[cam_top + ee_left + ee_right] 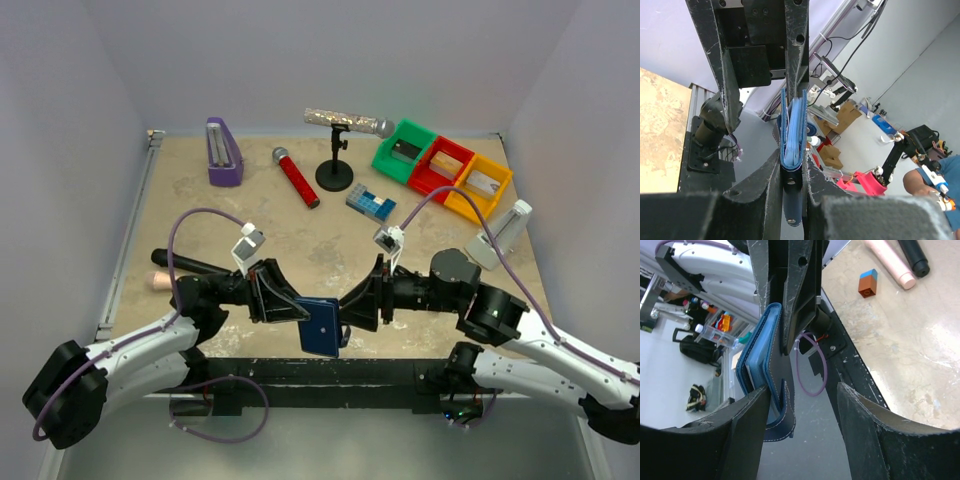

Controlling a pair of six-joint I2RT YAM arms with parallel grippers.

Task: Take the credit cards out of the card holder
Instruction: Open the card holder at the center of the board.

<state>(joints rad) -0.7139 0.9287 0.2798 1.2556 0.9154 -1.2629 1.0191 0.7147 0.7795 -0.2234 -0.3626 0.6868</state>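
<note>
The left end effector [290,303] is clenched on the card holder [322,327], one finger flat against each dark-blue cover. In the left wrist view the left end effector [791,170] has the card holder [793,145] edge-on between its fingers [760,200], long axis running along the fingers and away from the palm. The pale grey-blue inner pockets fan slightly apart at the end beyond the fingertips. A narrow dark closure tab [792,212] lies down in the gap nearer the palm. The credit cards cannot be told apart from the pocket layers at this angle.

The right end effector [358,303] faces the left one tip to tip and is released, its jaws spread wide. In the right wrist view the card holder [757,365] lies against the inner side of just one of its fingers [745,440], the one on the left of that view. The other finger stands well apart, across the gap of the right end effector [804,390].

From above, the card holder hangs between the two end effectors over the near edge of the surface [200,220]. One broad cover is turned up toward the camera, and its long axis slants down and toward the near side.

Beyond the right end effector's fingertips, an orange-and-blue block [867,284] lies on the surface. A pink tube [890,262] and a black cylinder [914,257] lie just past it. Farther beyond both end effectors is a blue-and-white brick block [371,203].
</note>
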